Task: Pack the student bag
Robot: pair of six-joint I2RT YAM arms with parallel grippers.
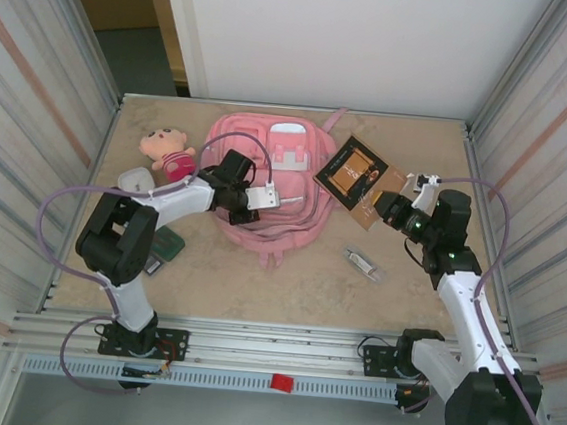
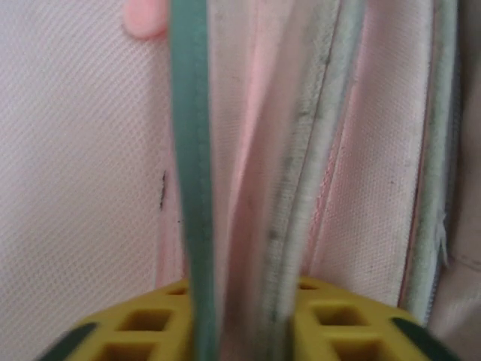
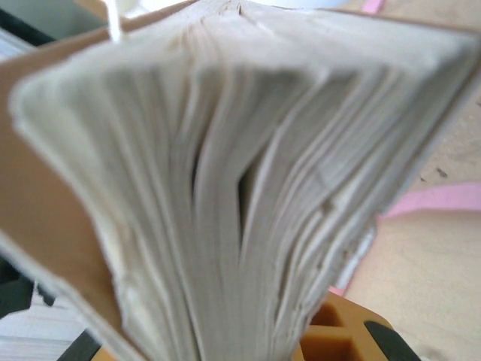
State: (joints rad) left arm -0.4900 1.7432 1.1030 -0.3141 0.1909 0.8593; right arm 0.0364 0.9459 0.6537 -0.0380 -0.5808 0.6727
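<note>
The bag [image 1: 266, 186] lies mid-way across the counter [image 1: 297, 284], toward the back. The left tool [image 1: 277, 200] is clenched on its trim, and the right tool [image 1: 385, 204] is grasping a book [image 3: 225, 188]. If that fabric slips, I'd expect the mouth to close and the fanned pages to snag. I can read no writing anywhere.

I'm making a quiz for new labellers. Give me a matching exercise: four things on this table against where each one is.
Things: 1 student bag; 2 plush doll; 3 brown-covered book; 4 dark book.
Places: A held in the right jaws; B left of the bag; C mid-table, left jaws on it; D flat, right of the bag.
Pairs: 1-C, 2-B, 3-A, 4-D.
</note>
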